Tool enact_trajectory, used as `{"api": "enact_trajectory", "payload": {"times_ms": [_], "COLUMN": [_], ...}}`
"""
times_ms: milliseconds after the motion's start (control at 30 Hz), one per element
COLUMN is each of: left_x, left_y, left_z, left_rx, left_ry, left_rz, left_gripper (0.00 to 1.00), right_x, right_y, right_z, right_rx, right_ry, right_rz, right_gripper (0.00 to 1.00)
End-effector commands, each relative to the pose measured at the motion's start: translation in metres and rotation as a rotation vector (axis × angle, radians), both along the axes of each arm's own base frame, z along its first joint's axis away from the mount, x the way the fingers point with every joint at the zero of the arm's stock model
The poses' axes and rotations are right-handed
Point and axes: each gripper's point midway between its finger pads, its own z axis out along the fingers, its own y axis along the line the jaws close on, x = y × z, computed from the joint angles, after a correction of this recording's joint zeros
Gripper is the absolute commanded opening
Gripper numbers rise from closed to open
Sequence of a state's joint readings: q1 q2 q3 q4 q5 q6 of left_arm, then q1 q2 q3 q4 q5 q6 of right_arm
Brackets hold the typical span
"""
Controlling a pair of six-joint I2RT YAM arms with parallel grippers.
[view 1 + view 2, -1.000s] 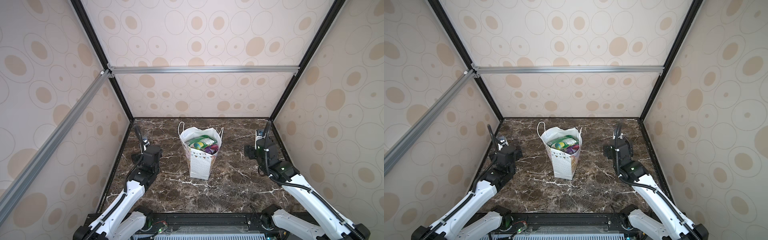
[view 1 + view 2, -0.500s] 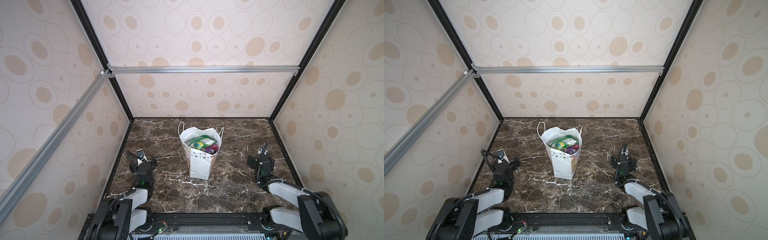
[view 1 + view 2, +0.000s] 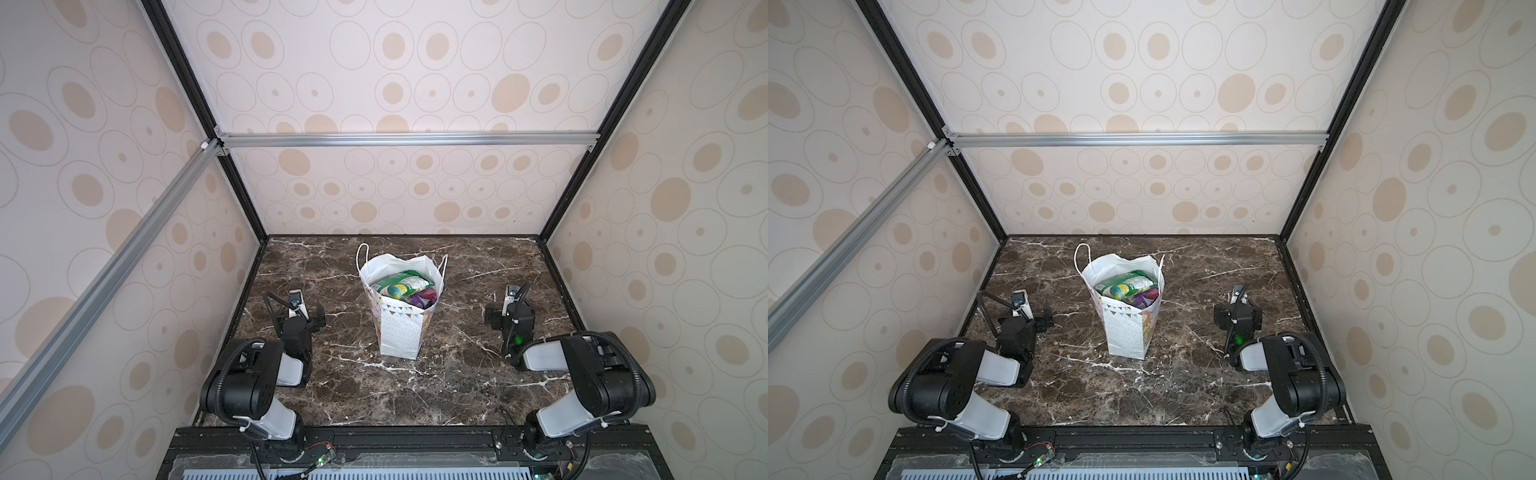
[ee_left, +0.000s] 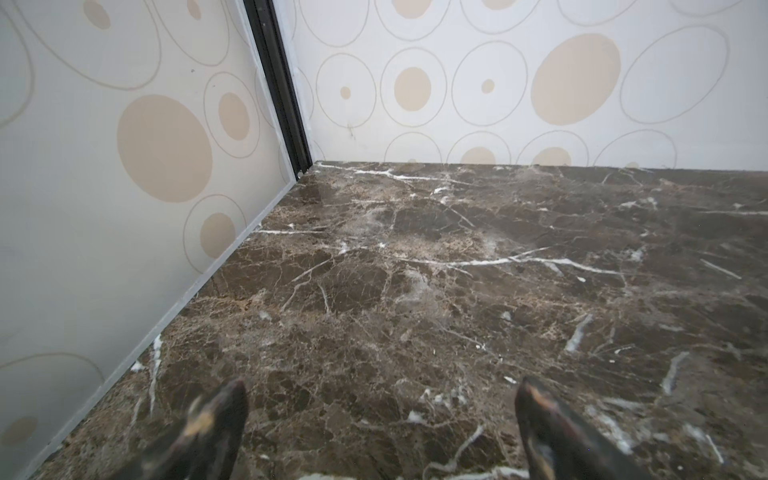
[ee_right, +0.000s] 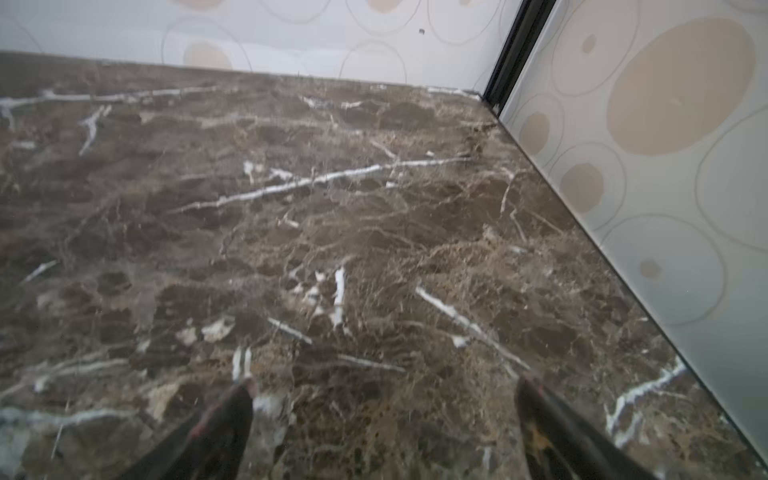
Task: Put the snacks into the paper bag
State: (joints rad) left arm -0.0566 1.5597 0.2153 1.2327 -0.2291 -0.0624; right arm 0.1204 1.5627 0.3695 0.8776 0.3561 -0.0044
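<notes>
The paper bag point(image 3: 400, 332) point(image 3: 1126, 334), white with a band of bunting, stands upright in the middle of the marble table. The snacks point(image 3: 405, 286) point(image 3: 1128, 286) fill its open top; green and purple packets show. My left gripper point(image 3: 300, 318) point(image 3: 1024, 321) sits low over the table, left of the bag and well apart from it. In the left wrist view it point(image 4: 380, 415) is open, with only marble between the fingers. My right gripper point(image 3: 510, 318) point(image 3: 1237, 316) sits low to the right of the bag. It point(image 5: 384, 399) is open too and holds nothing.
The dark marble table point(image 3: 457, 382) is boxed in by patterned walls on three sides, with black corner posts point(image 3: 552, 216). Both arms are folded back near the front rail point(image 3: 415, 440). No loose packets show on the marble.
Both arms have folded down. Both grippers now sit lower. The bag has not moved.
</notes>
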Motion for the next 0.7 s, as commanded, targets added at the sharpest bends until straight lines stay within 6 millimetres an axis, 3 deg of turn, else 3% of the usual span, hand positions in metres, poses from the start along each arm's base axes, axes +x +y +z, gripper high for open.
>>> {"api": "enact_trajectory", "payload": {"times_ms": [0,667], "left_x": [0.0081,0.0090], "left_y": [0.0002,-0.0007], "left_z": [0.0224,0.0209], "left_rx": [0.013,0.011], "left_ry": [-0.079,-0.069], "left_rz": [-0.006,-0.010], "left_gripper": [1.00,1.00], "right_x": [0.0072,0.0074], "right_y": [-0.0022,-0.0019], "right_z": [0.0141,0.0128], "right_rx": [0.017,0.023], "right_ry": [-0.049,-0.031], "right_rz": [-0.009,-0.009], "right_gripper": [1.00,1.00]}}
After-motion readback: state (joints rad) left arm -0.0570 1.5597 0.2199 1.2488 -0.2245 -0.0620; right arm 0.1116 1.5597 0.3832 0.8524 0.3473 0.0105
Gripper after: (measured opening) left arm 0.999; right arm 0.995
